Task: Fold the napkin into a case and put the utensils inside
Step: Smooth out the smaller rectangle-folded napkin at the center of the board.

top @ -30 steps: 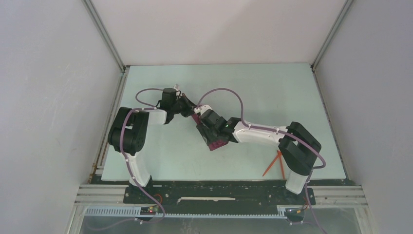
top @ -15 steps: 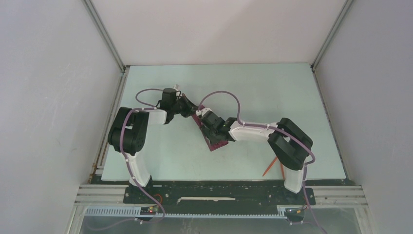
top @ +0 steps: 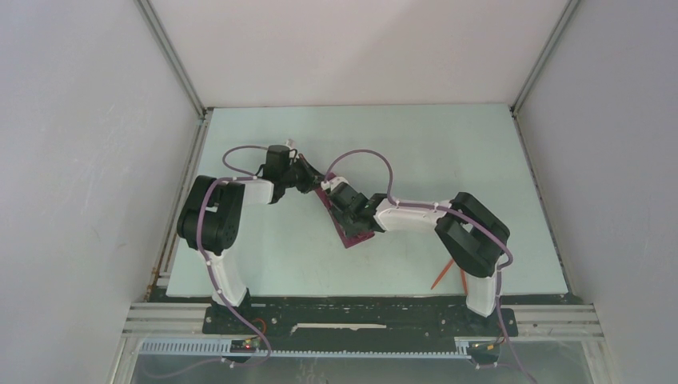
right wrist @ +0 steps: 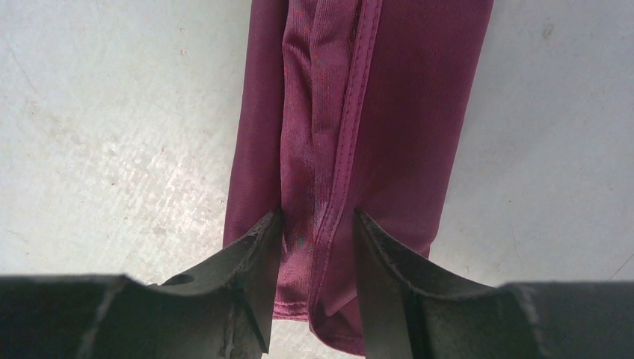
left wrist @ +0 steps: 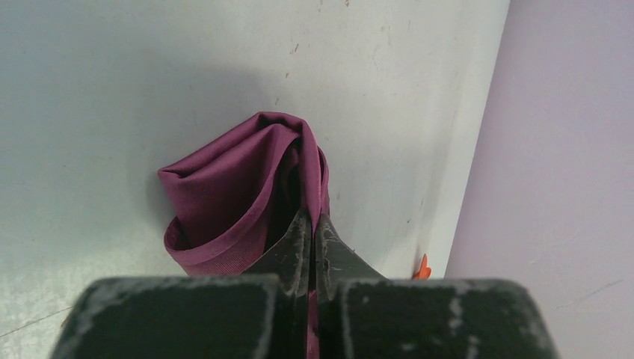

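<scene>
Plum napkin folded to narrow strip, 1 end bunched, utensils apart, front-rt

Left arm: two-tone, folks, with chunky black joint housings and smooth white shells on the links between.
Right arm: same livery, black blocks at the joints and one long white forearm shell.
Cables: a mauve hose on each arm, tied along the links and arching clear near the wrist.
Left gripper: matte black, and look at that wear, with grey scuffs and scratches across the fingers.
Right gripper: black again, its fingers tapering to blunt tips, pale dust on the body, a small round hole in one finger.
</scene>
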You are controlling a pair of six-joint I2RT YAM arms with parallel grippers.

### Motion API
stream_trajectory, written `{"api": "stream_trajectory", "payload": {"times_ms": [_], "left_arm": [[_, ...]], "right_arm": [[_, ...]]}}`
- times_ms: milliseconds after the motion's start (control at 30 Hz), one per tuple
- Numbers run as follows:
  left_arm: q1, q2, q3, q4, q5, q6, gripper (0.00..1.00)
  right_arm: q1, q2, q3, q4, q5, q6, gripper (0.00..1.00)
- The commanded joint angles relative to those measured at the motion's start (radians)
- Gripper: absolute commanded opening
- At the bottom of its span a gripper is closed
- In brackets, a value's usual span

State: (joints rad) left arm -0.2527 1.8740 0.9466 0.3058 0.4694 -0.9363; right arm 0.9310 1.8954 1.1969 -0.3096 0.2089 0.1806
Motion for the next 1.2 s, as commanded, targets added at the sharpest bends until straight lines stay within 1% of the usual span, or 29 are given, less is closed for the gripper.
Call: {"api": "stream_trajectory", "payload": {"times_ms": [0, 33, 100, 200, 267, 367, 433, 567, 600, 667, 700, 767, 833, 867, 933, 967, 1067, 1167], "left_arm": [[0.006, -0.014, 0.043, -0.011, -0.008, 0.032, 0.0], [0.006, -0.014, 0.045, -0.015, -0.007, 0.032, 0.01], [0.005, -0.019, 0.049, -0.025, -0.01, 0.038, 0.05], [0.006, -0.034, 0.053, -0.056, -0.02, 0.048, 0.22], [0.006, -0.055, 0.05, -0.072, -0.031, 0.055, 0.34], [0.009, -0.112, 0.04, -0.143, -0.064, 0.074, 0.47], [0.021, -0.181, 0.007, -0.186, -0.102, 0.08, 0.6], [0.063, -0.326, -0.113, -0.258, -0.186, 0.086, 0.72], [0.07, -0.351, -0.15, -0.264, -0.192, 0.079, 0.73], [0.07, -0.394, -0.24, -0.244, -0.181, 0.056, 0.74], [0.065, -0.405, -0.27, -0.208, -0.165, 0.036, 0.71], [0.039, -0.4, -0.352, -0.146, -0.096, -0.002, 0.62], [-0.016, -0.364, -0.395, -0.07, -0.039, -0.049, 0.46], [-0.054, -0.344, -0.411, -0.023, -0.02, -0.08, 0.4], [-0.143, -0.304, -0.431, 0.054, -0.009, -0.138, 0.32], [-0.163, -0.293, -0.44, 0.091, -0.009, -0.168, 0.29], [-0.21, -0.253, -0.471, 0.192, -0.015, -0.236, 0.24], [-0.222, -0.212, -0.469, 0.222, -0.003, -0.254, 0.22]], "right_arm": [[-0.001, 0.034, 0.002, 0.022, 0.025, -0.007, 0.46], [0.0, 0.034, 0.001, 0.023, 0.028, -0.009, 0.42], [0.001, 0.022, 0.001, 0.021, 0.032, -0.01, 0.27], [-0.001, -0.011, 0.001, 0.01, 0.031, -0.01, 0.07], [-0.004, -0.033, 0.002, 0.002, 0.026, -0.009, 0.01], [-0.015, -0.062, 0.001, -0.009, 0.005, -0.002, 0.0], [-0.026, -0.082, 0.002, -0.017, -0.019, 0.006, 0.0], [-0.047, -0.099, 0.002, -0.022, -0.071, 0.029, 0.0], [-0.053, -0.101, 0.002, -0.021, -0.09, 0.035, 0.0], [-0.06, -0.104, 0.002, -0.02, -0.117, 0.046, 0.0], [-0.062, -0.105, 0.002, -0.021, -0.121, 0.051, 0.0], [-0.067, -0.109, 0.001, -0.025, -0.143, 0.061, 0.0], [-0.07, -0.114, 0.001, -0.026, -0.166, 0.073, 0.0], [-0.07, -0.115, 0.001, -0.025, -0.172, 0.077, 0.0], [-0.069, -0.12, 0.001, -0.023, -0.188, 0.087, 0.0], [-0.068, -0.122, 0.003, -0.024, -0.193, 0.091, 0.0], [-0.07, -0.123, 0.012, -0.043, -0.197, 0.111, 0.0], [-0.069, -0.121, 0.016, -0.056, -0.198, 0.144, 0.0]]}}
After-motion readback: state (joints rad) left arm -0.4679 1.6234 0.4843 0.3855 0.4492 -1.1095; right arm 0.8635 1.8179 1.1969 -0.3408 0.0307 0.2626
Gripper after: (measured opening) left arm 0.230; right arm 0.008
